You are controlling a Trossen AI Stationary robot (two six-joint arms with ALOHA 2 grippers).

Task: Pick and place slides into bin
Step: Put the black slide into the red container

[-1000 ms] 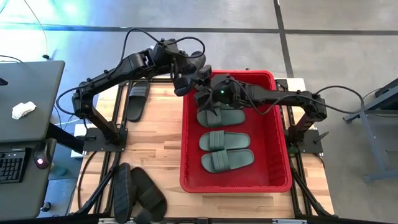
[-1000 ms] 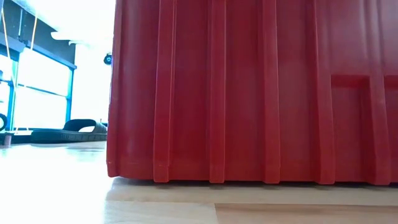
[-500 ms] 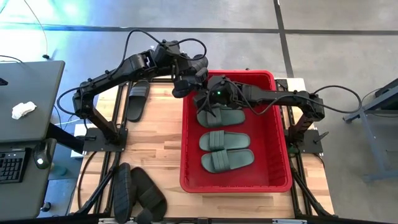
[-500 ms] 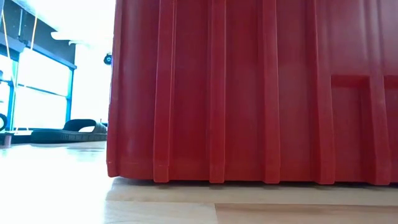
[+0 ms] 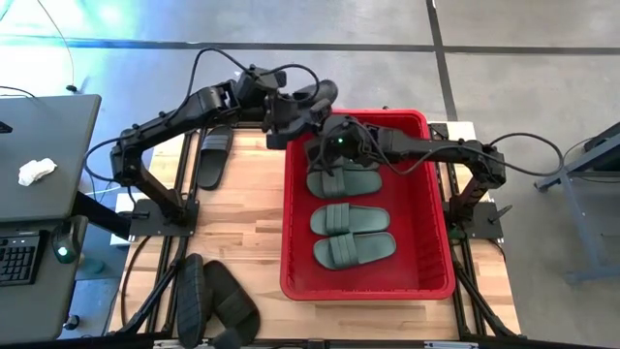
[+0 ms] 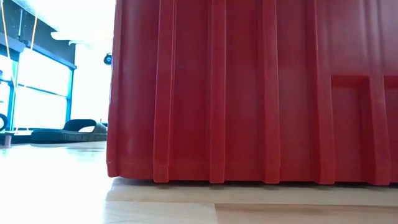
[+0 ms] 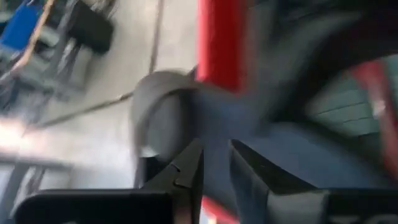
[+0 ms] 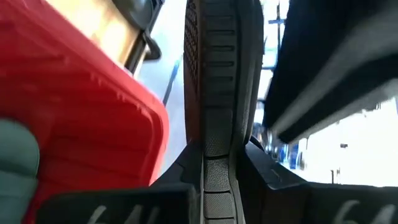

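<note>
A black slide [image 5: 315, 99] hangs in the air over the far left corner of the red bin [image 5: 438, 194], between my two grippers. My left gripper [image 5: 291, 121] reaches it from the table's left, and my right gripper [image 5: 327, 131] from the bin's side. The right one is shut on it, and the left one is opening. In the right wrist view the slide [image 8: 217, 74] stands on edge between the fingers. Three dark green slides [image 5: 349, 219] lie flat on the bin's floor. My left gripper [image 7: 214, 168] has the black slide [image 7: 217, 137] in the narrow gap between its two fingers. Blur hides which part it is on. The slide is clear of the table and the bin. My right gripper [image 8: 216, 168] pinches the black slide's ribbed sole [image 8: 214, 146] between its two fingers, one on each face. The slide stands on edge and runs away from the fingers, lifted clear above the bin's rim [image 8: 134, 93].
One black slide [image 5: 215, 155] lies on the wooden table left of the bin. Two more [image 5: 215, 305] lie near the front left edge. The bin's red wall [image 6: 249, 93] fills most of the low view. A desk with a keyboard [image 5: 19, 257] stands off to the left.
My left gripper has barely moved, and the black slide has turned about. My right gripper has closed on the slide.
</note>
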